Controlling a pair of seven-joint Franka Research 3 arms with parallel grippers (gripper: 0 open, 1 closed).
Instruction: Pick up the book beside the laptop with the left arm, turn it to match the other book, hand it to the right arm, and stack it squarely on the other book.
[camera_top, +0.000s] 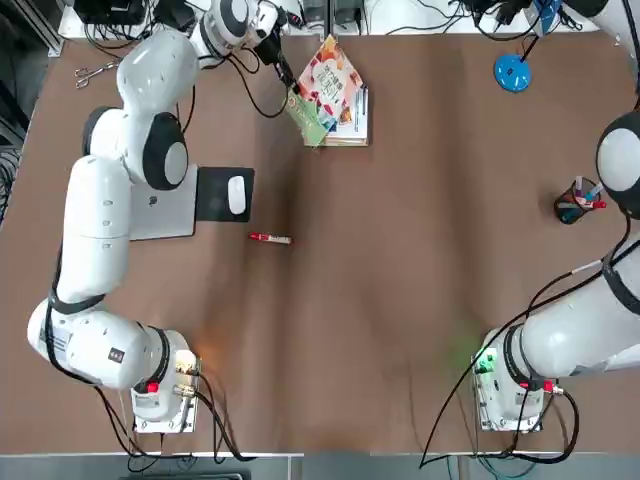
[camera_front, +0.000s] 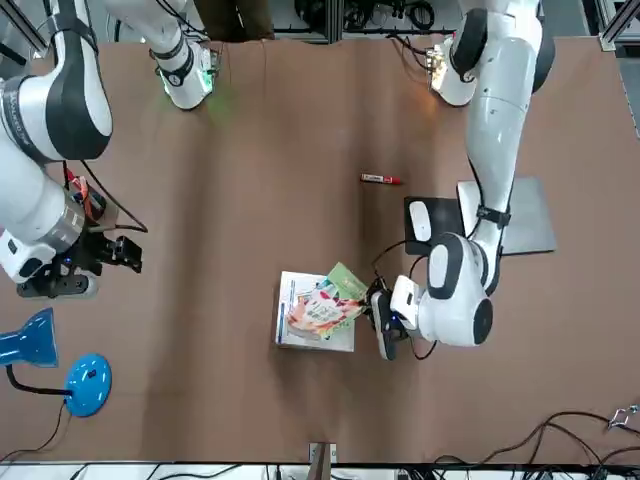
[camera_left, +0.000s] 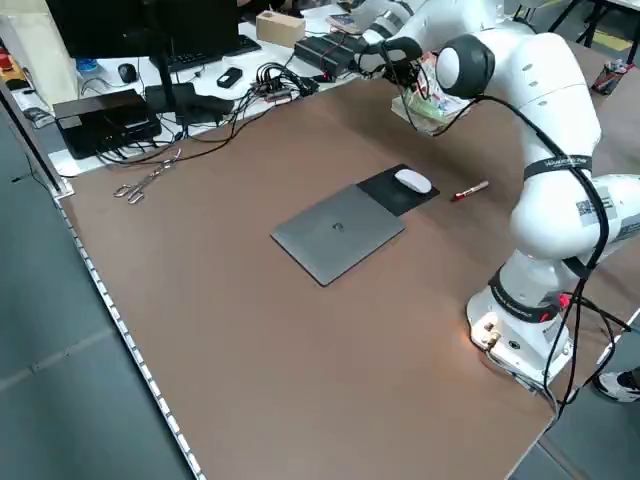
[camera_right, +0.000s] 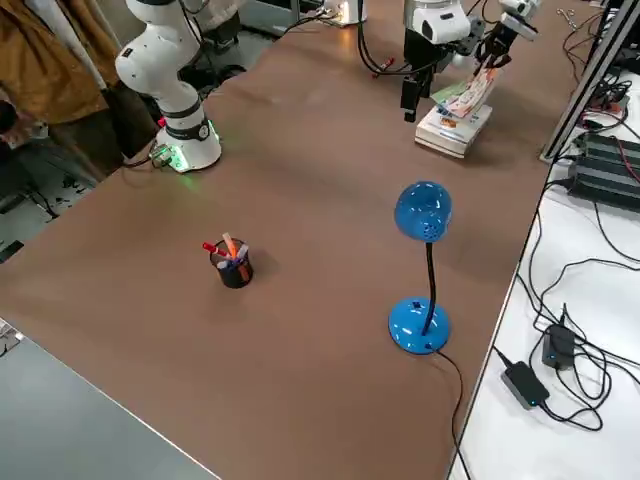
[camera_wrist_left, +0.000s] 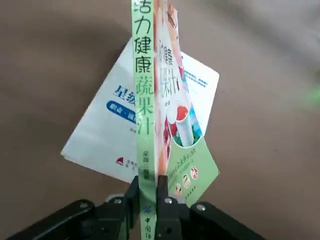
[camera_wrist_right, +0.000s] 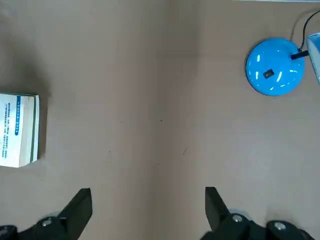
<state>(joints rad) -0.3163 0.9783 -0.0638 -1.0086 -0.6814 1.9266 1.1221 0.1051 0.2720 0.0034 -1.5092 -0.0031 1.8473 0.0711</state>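
Left pincer gripped the floral cream-and-green paperback by its spine, above the thick white-covered book, long axes askew (left arm nearer); right pincer, wide, hung well apart.

"健康" on floral book's spine
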